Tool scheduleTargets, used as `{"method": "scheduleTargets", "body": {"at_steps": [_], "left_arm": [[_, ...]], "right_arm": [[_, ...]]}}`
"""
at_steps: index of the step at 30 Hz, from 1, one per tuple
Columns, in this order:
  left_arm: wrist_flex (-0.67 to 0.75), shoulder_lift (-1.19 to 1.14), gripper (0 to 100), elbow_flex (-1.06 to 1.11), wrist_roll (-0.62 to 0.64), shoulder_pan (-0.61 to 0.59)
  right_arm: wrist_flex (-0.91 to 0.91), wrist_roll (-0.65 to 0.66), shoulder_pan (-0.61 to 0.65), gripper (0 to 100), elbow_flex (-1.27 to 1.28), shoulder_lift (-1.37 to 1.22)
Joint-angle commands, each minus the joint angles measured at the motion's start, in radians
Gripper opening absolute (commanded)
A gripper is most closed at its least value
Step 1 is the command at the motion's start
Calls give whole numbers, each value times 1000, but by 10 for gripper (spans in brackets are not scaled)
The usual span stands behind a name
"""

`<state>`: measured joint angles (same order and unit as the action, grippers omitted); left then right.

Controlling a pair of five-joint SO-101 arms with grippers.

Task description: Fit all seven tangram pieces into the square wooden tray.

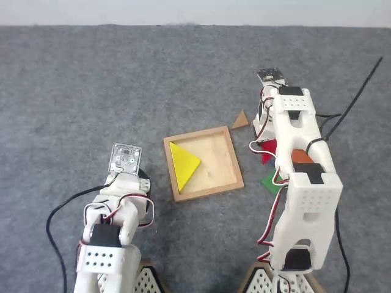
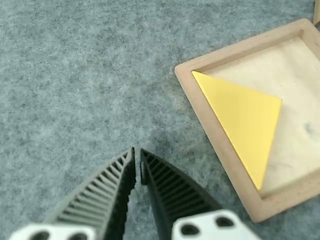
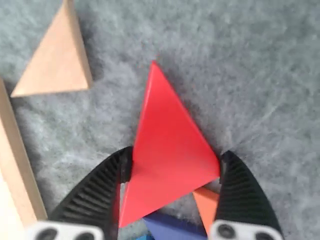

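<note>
The square wooden tray (image 1: 198, 135) lies mid-table with a yellow triangle (image 1: 182, 165) flat against its left side. In the left wrist view the yellow triangle (image 2: 245, 120) rests inside the tray's rim (image 2: 217, 132). My left gripper (image 2: 137, 152) hangs shut over bare mat, left of the tray, with nothing in it. My right gripper (image 3: 172, 157) is closed on a red triangle (image 3: 170, 150), a finger against each side. The red triangle (image 1: 267, 152) shows right of the tray, partly under the right arm.
A plain wood triangle (image 1: 240, 119) sits beyond the tray's far right corner, also seen as (image 3: 52, 60). Orange (image 1: 300, 155) and green (image 1: 270, 181) pieces lie under the right arm. Blue (image 3: 170, 227) and orange (image 3: 205, 200) pieces touch the red one. Grey mat covers the table.
</note>
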<state>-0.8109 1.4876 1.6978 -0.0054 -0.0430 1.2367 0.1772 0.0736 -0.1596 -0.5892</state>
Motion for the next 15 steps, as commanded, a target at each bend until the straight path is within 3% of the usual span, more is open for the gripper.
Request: {"method": "scheduleTargets", "body": {"at_steps": [1,8,15], "left_arm": [[-5,14,15,-8,6,-5],[-5,14,15,-8,6,-5],[-5,14,15,-8,6,-5]], "right_arm": [[28,-20,-1,131,6,16],[31,-81,18,154,21,136],[-81,-80,42,154,238,343]]}}
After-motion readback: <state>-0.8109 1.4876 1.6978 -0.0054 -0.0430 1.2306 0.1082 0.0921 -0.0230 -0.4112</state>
